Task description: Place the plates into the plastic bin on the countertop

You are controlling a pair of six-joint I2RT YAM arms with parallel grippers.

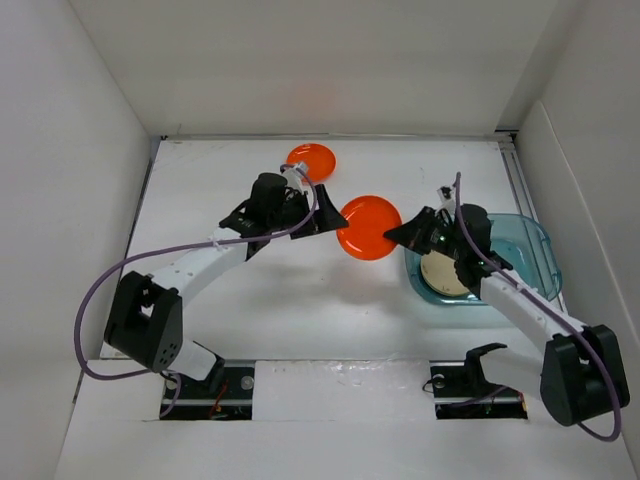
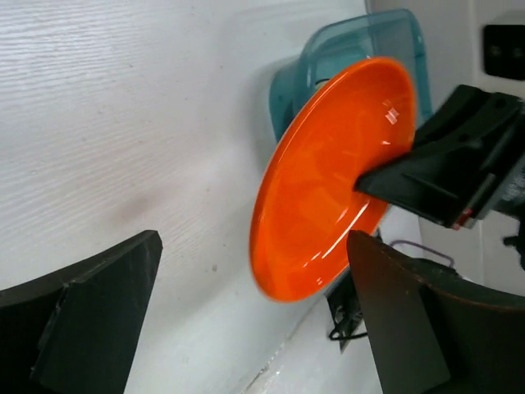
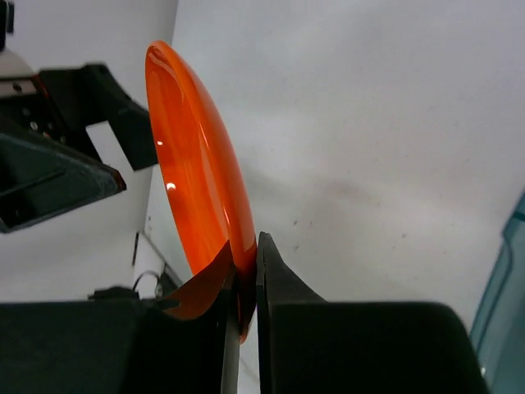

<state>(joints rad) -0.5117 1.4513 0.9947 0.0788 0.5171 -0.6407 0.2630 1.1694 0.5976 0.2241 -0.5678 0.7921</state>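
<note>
Robot lab cell, boxed by white walls.

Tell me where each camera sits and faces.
Top external: above, behind the bases, looking down on the countertop; both arms show.
Left wrist: on the left arm, facing the held orange plate and plastic bin; the open left gripper frames the bottom.
Right wrist: on the right arm, looking along the right gripper, shut on the plate's rim.
Shared: both wrist views show that plate and the opposite gripper.

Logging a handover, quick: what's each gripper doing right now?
Left gripper: open, holding nothing.
Right gripper: closed on the orange plate at its rim.
</note>
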